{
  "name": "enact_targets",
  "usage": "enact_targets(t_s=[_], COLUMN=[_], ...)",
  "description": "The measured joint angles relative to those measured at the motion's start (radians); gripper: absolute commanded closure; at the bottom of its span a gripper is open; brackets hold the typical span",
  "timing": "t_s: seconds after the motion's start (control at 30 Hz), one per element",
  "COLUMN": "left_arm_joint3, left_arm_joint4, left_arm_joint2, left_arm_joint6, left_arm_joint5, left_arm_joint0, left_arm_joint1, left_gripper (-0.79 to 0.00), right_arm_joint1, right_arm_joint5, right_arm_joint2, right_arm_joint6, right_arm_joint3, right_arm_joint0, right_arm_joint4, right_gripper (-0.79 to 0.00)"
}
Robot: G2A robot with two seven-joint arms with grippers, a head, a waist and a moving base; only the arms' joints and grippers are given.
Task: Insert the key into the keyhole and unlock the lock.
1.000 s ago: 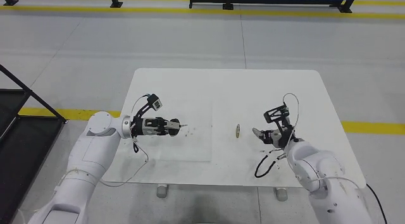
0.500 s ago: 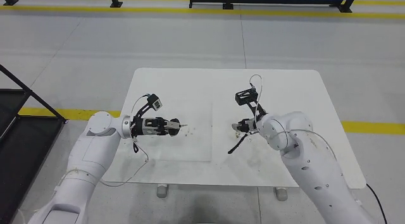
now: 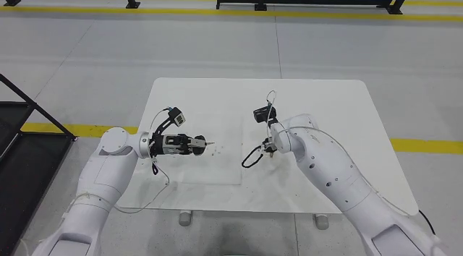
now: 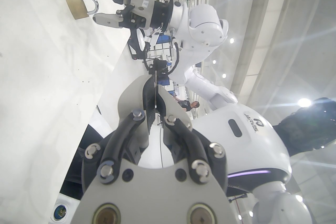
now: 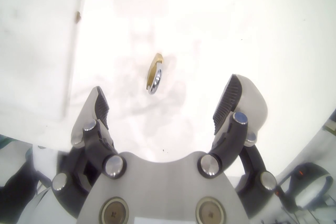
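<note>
The brass padlock (image 5: pixel 155 73) appears to stand on its base on the white table (image 3: pixel 325 111), its steel shackle uppermost, directly beneath the right gripper (image 5: pixel 165 96). That gripper's jaws are spread wide and hold nothing. The lock sits in the gap between them, a little off the middle and nearer one pad than the other. Seen from the right wrist, the lock shows only its thin edge, so its broad faces look roughly toward the two pads and closing would squeeze it across its flat sides. From the left wrist, the padlock (image 4: pixel 77 7) shows its broad face, and one finger of the right gripper (image 4: pixel 103 4) hangs just beside the top of the shackle without clearly touching it. The left gripper (image 4: pixel 155 89) is well apart from the lock. Its jaws are pressed together on the key (image 4: pixel 155 78), which is pinched edge-on between the pads with the blade sticking out past the fingertips and aimed roughly toward the lock. The keyhole cannot be seen and is probably on the face resting on the table. The right arm is plainly the nearer one, so the next step is likely for it to grasp and lift the lock, turning the underside toward the key.
</note>
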Motion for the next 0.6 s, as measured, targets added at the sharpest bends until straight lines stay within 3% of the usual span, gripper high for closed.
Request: enact_targets(t_s=[0.33,0.37,0.4,0.47,0.6], left_arm_joint3=[0.000,0.000,0.000,0.000,0.000], left_arm_joint4=[0.000,0.000,0.000,0.000,0.000], left_arm_joint2=[0.000,0.000,0.000,0.000,0.000], left_arm_joint6=[0.000,0.000,0.000,0.000,0.000], left_arm_joint5=[0.000,0.000,0.000,0.000,0.000], left_arm_joint0=[0.000,0.000,0.000,0.000,0.000], left_arm_joint1=[0.000,0.000,0.000,0.000,0.000], left_gripper=[0.000,0.000,0.000,0.000,0.000], right_arm_joint1=[-0.032,-0.034,-0.036,-0.042,-0.053], right_arm_joint5=[-0.024,-0.025,-0.027,-0.029,-0.033], right_arm_joint2=[-0.018,-0.018,-0.017,-0.018,-0.022], right_arm_joint6=[-0.052,-0.057,-0.061,-0.070,-0.082], right_arm_joint3=[0.118,0.125,0.133,0.150,0.182], right_arm_joint0=[0.008,0.009,0.012,0.018,0.031], right_arm_joint4=[0.064,0.071,0.077,0.085,0.099], right_gripper=[-0.776,-0.582,-0.446,-0.385,-0.363])
